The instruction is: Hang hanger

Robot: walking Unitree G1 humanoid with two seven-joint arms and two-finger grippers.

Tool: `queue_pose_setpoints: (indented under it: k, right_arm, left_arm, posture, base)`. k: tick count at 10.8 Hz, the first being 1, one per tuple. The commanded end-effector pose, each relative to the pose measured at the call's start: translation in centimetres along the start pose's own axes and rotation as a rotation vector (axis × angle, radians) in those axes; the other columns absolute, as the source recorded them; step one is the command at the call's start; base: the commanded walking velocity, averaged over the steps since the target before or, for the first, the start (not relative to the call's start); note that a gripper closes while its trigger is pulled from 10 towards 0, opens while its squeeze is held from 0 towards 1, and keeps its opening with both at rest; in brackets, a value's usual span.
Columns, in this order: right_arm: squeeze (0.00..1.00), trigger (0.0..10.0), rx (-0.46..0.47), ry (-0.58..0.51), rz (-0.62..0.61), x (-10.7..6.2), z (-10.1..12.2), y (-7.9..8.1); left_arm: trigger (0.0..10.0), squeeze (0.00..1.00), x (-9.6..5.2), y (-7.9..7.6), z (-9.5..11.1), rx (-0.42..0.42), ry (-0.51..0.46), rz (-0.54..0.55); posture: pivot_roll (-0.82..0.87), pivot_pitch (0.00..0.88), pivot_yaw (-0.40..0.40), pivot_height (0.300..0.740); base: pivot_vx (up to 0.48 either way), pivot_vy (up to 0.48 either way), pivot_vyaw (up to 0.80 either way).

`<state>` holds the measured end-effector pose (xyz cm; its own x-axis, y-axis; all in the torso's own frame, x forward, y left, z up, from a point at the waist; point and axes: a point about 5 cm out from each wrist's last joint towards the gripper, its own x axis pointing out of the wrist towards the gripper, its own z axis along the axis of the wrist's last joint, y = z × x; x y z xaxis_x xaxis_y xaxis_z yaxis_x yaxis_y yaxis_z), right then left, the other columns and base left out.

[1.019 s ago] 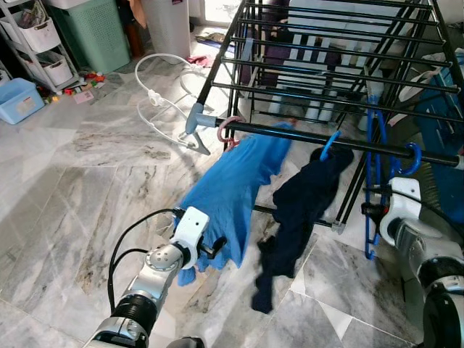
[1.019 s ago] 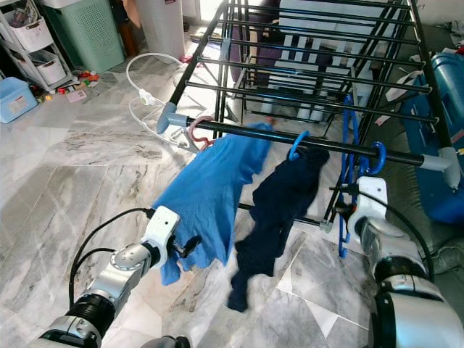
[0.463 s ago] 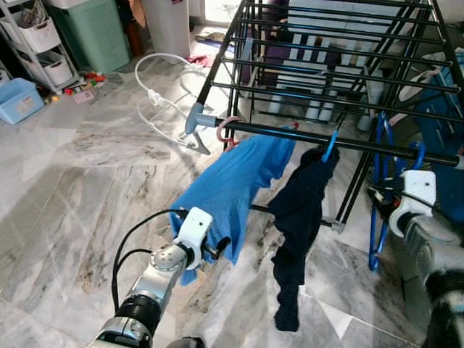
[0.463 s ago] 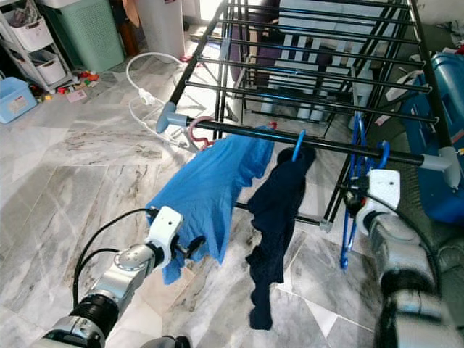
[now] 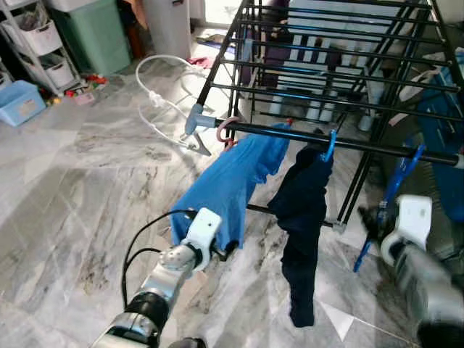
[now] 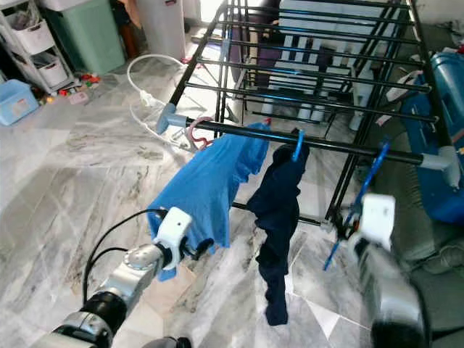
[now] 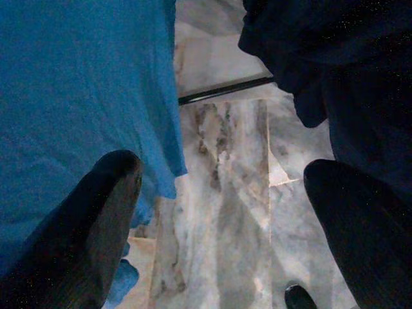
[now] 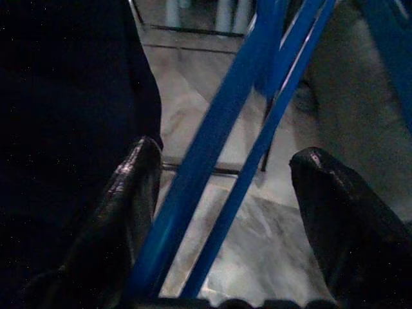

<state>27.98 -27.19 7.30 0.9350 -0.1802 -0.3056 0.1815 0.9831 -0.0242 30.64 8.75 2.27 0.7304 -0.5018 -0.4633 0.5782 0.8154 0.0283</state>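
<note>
**Presently: blue hanger on the rack rail, both grippers parted**

1. Drying rack: black, standing on the marble floor. Its front rail runs across the scene at mid height.

2. Hung items on the front rail, from the robot's left to its right:
   - a pink hook near the rail's grey end cap;
   - a light blue shirt, draped down toward the floor;
   - a dark navy garment on a blue hook;
   - an empty blue hanger, hooked over the rail near its right end and tilted, its lower end swung toward the navy garment.

3. Right gripper: positioned low beside the blue hanger. In the right wrist view the hanger's two blue bars pass between the black fingers. The fingers stand well apart; no contact with the bars is evident.

4. Left gripper: positioned at the lower hem of the light blue shirt. Its fingers are spread wide, with marble floor visible in the gap. One finger lies against or just in front of the shirt cloth; which cannot be determined. Nothing is clamped.

5. Background: a green laundry basket and a white hose lie to the left of the rack.
</note>
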Motion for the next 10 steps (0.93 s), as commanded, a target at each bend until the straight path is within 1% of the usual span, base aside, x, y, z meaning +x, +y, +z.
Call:
queue_pose_setpoints:
  k: [1,2,3,4,5,6,7,8,9,10]
  right_arm:
    - [1.0,10.0,0.014,-0.025,-0.032,-0.5,0.5,0.0]
    - [1.0,10.0,0.003,-0.041,-0.061,-1.5,0.2,0.5]
    - [1.0,10.0,-0.01,-0.061,-0.054,-2.6,0.0,1.2]
    - [1.0,10.0,-0.015,-0.065,-0.059,-2.9,0.0,1.4]
    - [1.0,10.0,0.011,-0.095,-0.121,-4.4,-0.4,1.4]
    - [1.0,10.0,0.035,-0.119,-0.16,-5.2,-0.8,1.2]
    - [1.0,10.0,0.063,-0.121,-0.197,-6.4,-1.8,1.6]
    - [1.0,10.0,0.079,-0.126,-0.211,-7.4,-2.4,2.0]
    - [1.0,10.0,0.088,-0.125,-0.235,-8.3,-3.1,2.0]
    - [1.0,10.0,0.074,-0.127,-0.243,-8.6,-3.3,1.8]
  left_arm:
    - [10.0,0.0,0.2,-0.1,0.1,0.017,0.006,-0.006]
    - [10.0,0.0,0.4,-0.5,0.3,0.015,0.004,-0.015]
    - [10.0,0.0,0.8,-1.2,0.6,0.016,-0.004,-0.033]
    - [10.0,0.0,0.9,-1.3,0.7,0.017,-0.005,-0.036]
    - [10.0,0.0,1.1,-1.7,1.0,0.009,-0.019,-0.033]
    - [10.0,0.0,1.2,-1.8,1.1,0.013,-0.026,-0.023]
    - [10.0,0.0,1.1,-1.4,1.1,0.016,-0.041,0.011]
    - [10.0,0.0,0.8,-0.6,0.8,0.036,-0.039,0.059]
    - [10.0,0.0,0.2,0.5,0.1,0.058,-0.036,0.139]
    - [10.0,0.0,-0.4,1.1,0.2,0.109,-0.081,0.16]
  posture:
    - [0.01,0.061,0.028,0.74]
    - [-0.01,0.052,0.029,0.74]
    - [-0.03,0.04,0.026,0.74]
    - [-0.03,0.039,0.026,0.74]
    - [-0.06,0.026,0.02,0.74]
    - [-0.07,0.02,0.015,0.74]
    - [-0.08,0.019,0.017,0.74]
    - [-0.09,0.016,0.014,0.74]
    - [-0.08,0.008,0.006,0.74]
    - [-0.06,0.0,-0.022,0.74]
  base:
    - [0.0,0.0,0.0]
    - [0.0,0.0,0.0]
    - [0.0,0.0,0.0]
    - [0.0,0.0,0.0]
    - [0.0,0.0,0.0]
    - [0.0,0.0,0.0]
    - [0.0,0.0,0.0]
    - [0.0,0.0,0.0]
    - [0.0,0.0,0.0]
    - [0.0,0.0,0.0]
